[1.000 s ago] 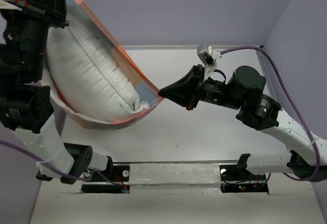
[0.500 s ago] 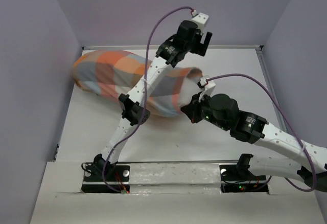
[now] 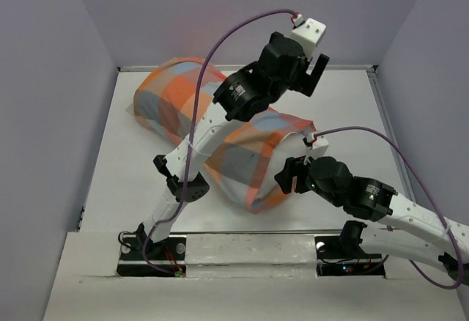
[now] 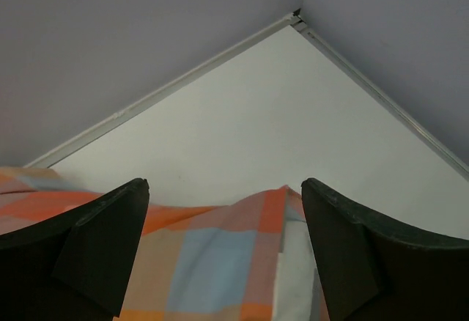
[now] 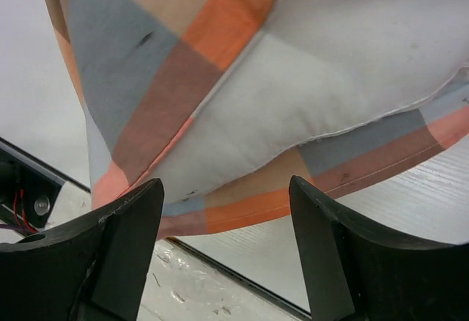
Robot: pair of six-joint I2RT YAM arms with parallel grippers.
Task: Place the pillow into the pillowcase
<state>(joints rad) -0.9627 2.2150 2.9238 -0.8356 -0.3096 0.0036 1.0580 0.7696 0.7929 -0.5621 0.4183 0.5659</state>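
Orange-checked pillowcase (image 3: pixel 249 161) lies just beyond the right end effector (image 5: pixel 223 189).

Pillowcase (image 3: pixel 249 163) blocks the left; table (image 3: pixel 352 108) right (far corner) free.

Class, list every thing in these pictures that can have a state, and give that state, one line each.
pillow: almost wholly inside the pillowcase, white end showing at its mouth.
pillowcase: filled, lying on the table, mouth open.
left gripper: open, holding nothing.
right gripper: open, holding nothing.

Left hand (image 4: pixel 223 189) and right hand (image 5: pixel 226 189) opened; pillowcase (image 3: pixel 249 167) dropped onto table (image 3: pixel 344 108).
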